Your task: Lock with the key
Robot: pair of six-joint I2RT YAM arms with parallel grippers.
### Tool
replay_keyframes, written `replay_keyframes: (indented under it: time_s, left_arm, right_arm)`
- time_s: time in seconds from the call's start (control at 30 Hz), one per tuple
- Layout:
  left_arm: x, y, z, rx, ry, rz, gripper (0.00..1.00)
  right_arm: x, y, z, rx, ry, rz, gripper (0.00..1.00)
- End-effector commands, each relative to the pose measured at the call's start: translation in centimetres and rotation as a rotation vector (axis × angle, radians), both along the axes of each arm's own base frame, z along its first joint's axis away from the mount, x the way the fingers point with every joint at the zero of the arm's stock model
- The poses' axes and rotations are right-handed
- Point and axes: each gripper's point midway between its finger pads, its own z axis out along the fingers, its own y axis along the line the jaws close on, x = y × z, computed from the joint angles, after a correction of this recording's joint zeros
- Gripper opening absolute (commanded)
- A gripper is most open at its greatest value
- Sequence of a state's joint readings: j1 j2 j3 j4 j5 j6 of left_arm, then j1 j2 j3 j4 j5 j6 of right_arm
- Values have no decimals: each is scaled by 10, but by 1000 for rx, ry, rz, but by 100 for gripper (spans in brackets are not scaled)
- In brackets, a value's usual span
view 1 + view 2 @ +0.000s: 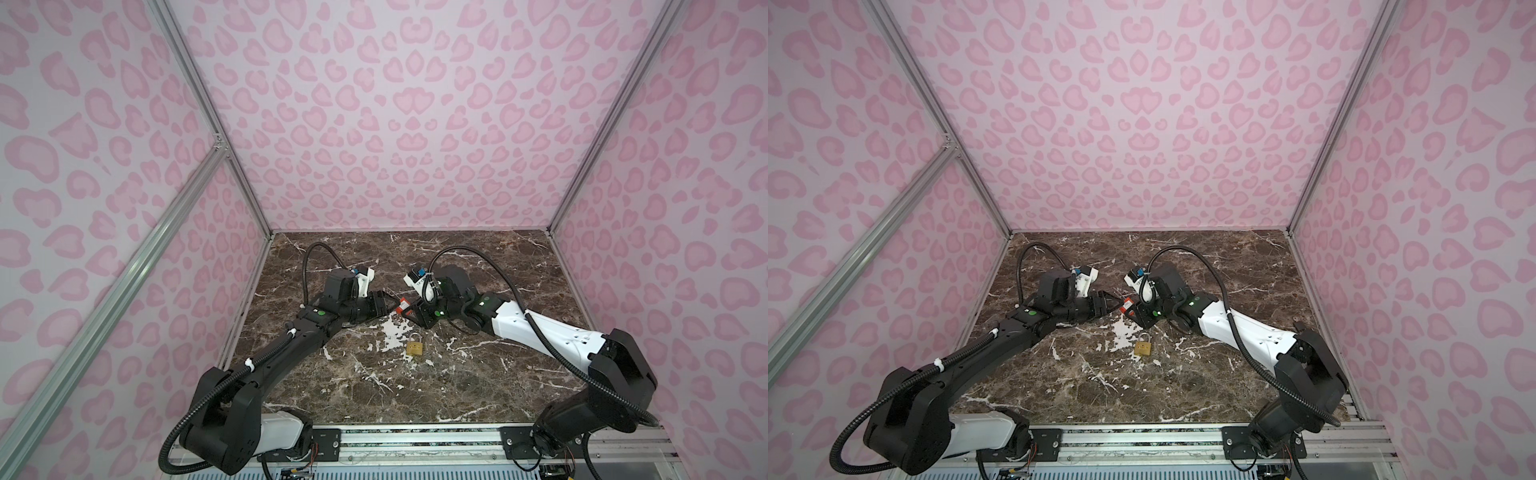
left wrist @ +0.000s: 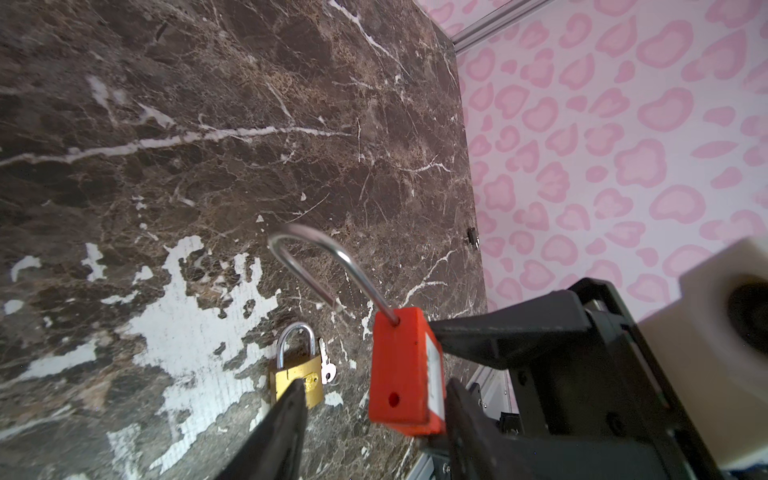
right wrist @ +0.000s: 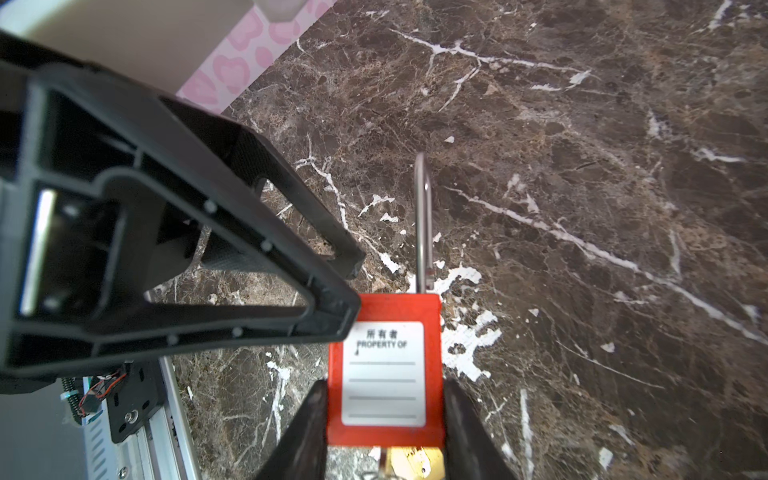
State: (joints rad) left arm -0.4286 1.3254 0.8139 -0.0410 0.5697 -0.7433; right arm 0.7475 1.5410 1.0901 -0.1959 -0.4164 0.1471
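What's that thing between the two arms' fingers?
A red lock, gripped by the right fingers. Both top views show it.

Bright, even light, soft shadows; edges bow in top views; right claw (image 3: 384, 390) blurs close up.

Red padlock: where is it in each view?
Top view: red padlock centre, just beyond the brass padlock.
Top view: red padlock, same place.
Left wrist: in front of the brass padlock, shackle open.
Right wrist: clamped in the right gripper, label facing camera.
Landmark: the brass padlock.
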Motion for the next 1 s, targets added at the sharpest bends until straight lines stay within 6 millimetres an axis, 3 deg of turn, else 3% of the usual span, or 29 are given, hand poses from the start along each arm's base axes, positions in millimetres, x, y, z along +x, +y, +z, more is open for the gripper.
replay_keyframes:
  time_s: [0.0,0.23,0.37,0.43,0.53,0.67,0.8,0.97]
  left_arm:
    - [4,-7,9,-30,-28,-13,52]
    - [4,-13,12,-39,-36,-21,37]
    - [3,-14,16,-44,-46,-20,21]
    - [3,-13,19,-45,-55,-15,15]
    - [4,-12,22,-46,-68,-6,14]
    - [5,-10,28,-51,-83,5,13]
    - [11,-2,39,-47,-126,68,14]
    - [20,16,65,-80,-221,195,14]
  right_arm:
    - [-2,8,6,35,-23,23,36]
    - [2,14,7,39,-69,-4,35]
    - [5,18,7,51,-77,-9,36]
    - [4,19,9,55,-82,-8,41]
    - [6,15,10,46,-93,-25,61]
    - [9,3,15,69,-86,-63,69]
    - [17,-12,43,223,-71,-131,70]
    - [29,-32,101,622,-21,-212,71]
